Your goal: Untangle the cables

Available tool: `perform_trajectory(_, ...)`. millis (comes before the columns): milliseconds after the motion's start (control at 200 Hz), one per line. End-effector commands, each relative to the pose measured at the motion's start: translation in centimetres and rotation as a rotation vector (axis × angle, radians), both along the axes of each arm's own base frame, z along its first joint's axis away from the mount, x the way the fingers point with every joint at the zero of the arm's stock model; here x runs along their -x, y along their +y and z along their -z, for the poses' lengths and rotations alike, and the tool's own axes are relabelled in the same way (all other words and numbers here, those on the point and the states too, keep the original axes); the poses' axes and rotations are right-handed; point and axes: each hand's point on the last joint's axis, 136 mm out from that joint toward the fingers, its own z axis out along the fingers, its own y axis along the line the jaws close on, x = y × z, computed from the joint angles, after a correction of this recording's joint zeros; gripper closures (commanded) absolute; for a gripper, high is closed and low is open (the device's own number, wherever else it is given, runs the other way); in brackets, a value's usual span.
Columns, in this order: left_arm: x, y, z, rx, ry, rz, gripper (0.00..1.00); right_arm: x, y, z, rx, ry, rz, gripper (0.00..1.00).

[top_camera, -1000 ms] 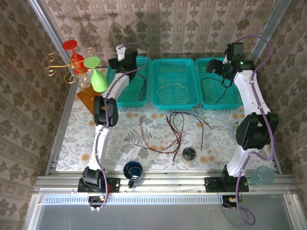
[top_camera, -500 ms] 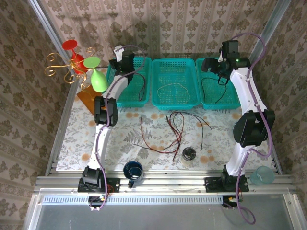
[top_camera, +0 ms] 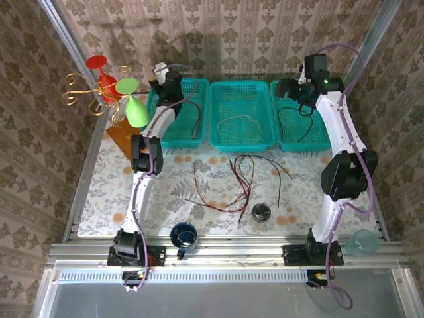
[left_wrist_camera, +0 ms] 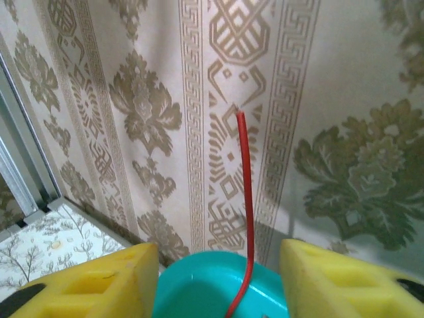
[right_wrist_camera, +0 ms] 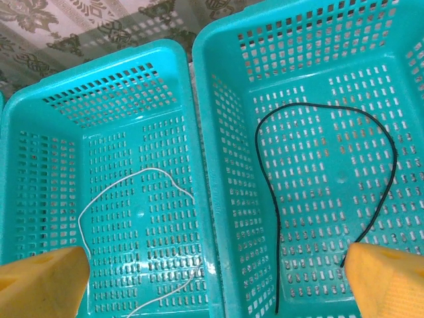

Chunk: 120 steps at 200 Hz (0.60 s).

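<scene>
Left gripper (left_wrist_camera: 215, 265): up at the far end of the left basket (top_camera: 173, 136), yellow pads standing apart, not pinching!
Red cable (left_wrist_camera: 248, 218): right there in the gap, rising upright against the wallpaper, touching neither pad.
Right gripper (right_wrist_camera: 212, 265): spread wide, hovering above the seam between the middle basket (right_wrist_camera: 40, 106) and the right basket (right_wrist_camera: 411, 40).
White cable (right_wrist_camera: 149, 169): curled loose on the middle basket's floor.
Black cable (right_wrist_camera: 267, 212): one big open loop lying in the right basket.
Tangle (top_camera: 242, 179): dark red and black strands crossing on the table (top_camera: 106, 199), just in front of the baskets, well apart from both grippers.
</scene>
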Motion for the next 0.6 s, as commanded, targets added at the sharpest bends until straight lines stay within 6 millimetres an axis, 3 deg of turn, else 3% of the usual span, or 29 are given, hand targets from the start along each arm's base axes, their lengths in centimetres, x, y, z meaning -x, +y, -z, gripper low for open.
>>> perform_trajectory(0, -0.76, 0.46, -1.29, -0.006, -0.080, 0.017, 0.54, 0.16, 1.08, 0.14, -0.018, 0.026, -0.031, 0.00)
perform_trajectory(85, -0.99, 0.51, -1.05, -0.004, -0.092, 0.027, 0.58, 0.22, 1.12, 0.07, -0.017, 0.027, -0.034, 0.00)
perform_trajectory(325, -1.04, 0.66, -1.23, -0.013, -0.107, 0.025, 0.85, 0.18, 1.31, 0.02, -0.022, 0.028, -0.042, 0.00)
perform_trajectory(470, -1.02, 0.73, -1.35, -0.024, -0.114, 0.019, 0.92, 0.34, 1.45, 0.01, -0.022, 0.031, -0.050, 0.00)
perform_trajectory(510, -0.93, 0.93, -1.28, -0.029, -0.112, 0.007, 1.00, 0.39, 1.47, 0.06, -0.019, 0.034, -0.052, 0.00)
perform_trajectory(595, -0.79, 1.07, -1.39, -0.038, -0.122, -0.008, 1.00, 0.62, 1.30, 0.18, -0.012, 0.037, -0.048, 0.00)
